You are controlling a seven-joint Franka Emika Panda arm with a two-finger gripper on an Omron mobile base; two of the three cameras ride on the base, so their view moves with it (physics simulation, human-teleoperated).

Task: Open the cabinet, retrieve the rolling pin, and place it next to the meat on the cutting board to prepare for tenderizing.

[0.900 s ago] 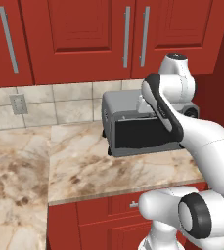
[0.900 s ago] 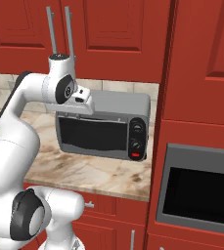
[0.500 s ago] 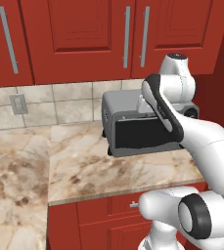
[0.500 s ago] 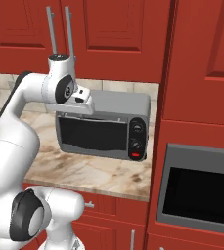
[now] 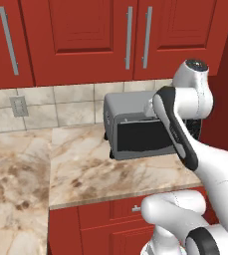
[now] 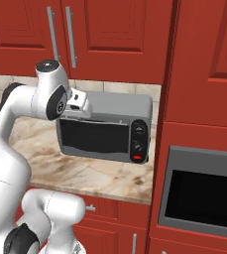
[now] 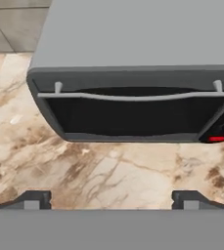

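Note:
The cabinet (image 5: 100, 40) hangs on the wall above the counter, and its two red doors are shut. Their silver bar handles (image 5: 129, 37) stand side by side at the middle and show again as handles (image 6: 70, 35) in the right base view. My gripper (image 7: 112, 200) is open, its fingertips (image 7: 33, 199) far apart with nothing between them. It hangs over the counter just in front of a grey toaster oven, well below the cabinet doors. The hand (image 6: 78, 101) sits at the oven's top left corner. The rolling pin, the meat and the cutting board are out of view.
A grey toaster oven (image 5: 135, 127) with a dark glass door (image 7: 133, 114) stands on the marble counter (image 5: 80, 169) against the tiled wall. A tall red cabinet with a built-in oven (image 6: 201, 193) bounds the counter on the right. A wall socket (image 5: 19, 105) is at the left.

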